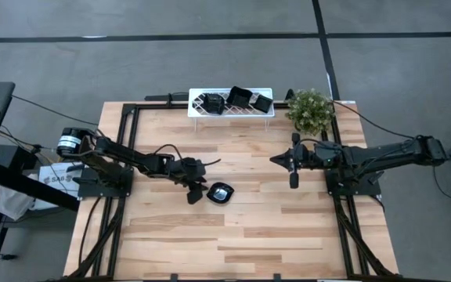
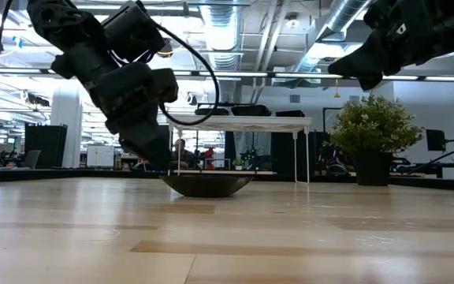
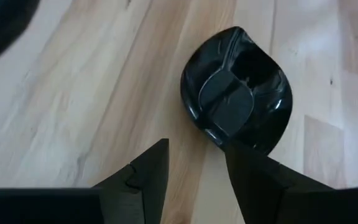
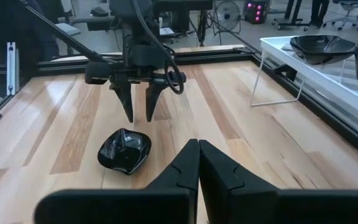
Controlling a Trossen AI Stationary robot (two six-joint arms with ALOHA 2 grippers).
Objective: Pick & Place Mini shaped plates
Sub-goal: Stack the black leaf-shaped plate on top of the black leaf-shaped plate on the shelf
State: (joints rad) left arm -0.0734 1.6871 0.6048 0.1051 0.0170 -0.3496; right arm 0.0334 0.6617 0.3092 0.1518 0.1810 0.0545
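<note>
A glossy black lobed mini plate (image 1: 221, 193) rests on its underside on the wooden table, near the middle. My left gripper (image 1: 196, 190) stands open just to the plate's left, pointing steeply down. In the left wrist view the plate (image 3: 238, 87) lies past my left gripper (image 3: 194, 146), and one fingertip (image 3: 232, 152) is close by its rim. Three more black plates (image 1: 238, 97) sit on the white rack (image 1: 231, 113) at the far edge. My right gripper (image 1: 274, 159) hangs shut above the table's right half.
A potted plant (image 1: 310, 110) stands at the far right, next to the rack. A black frame (image 1: 124, 133) runs along the table's edges. Bare wood lies toward the near edge (image 1: 233, 243).
</note>
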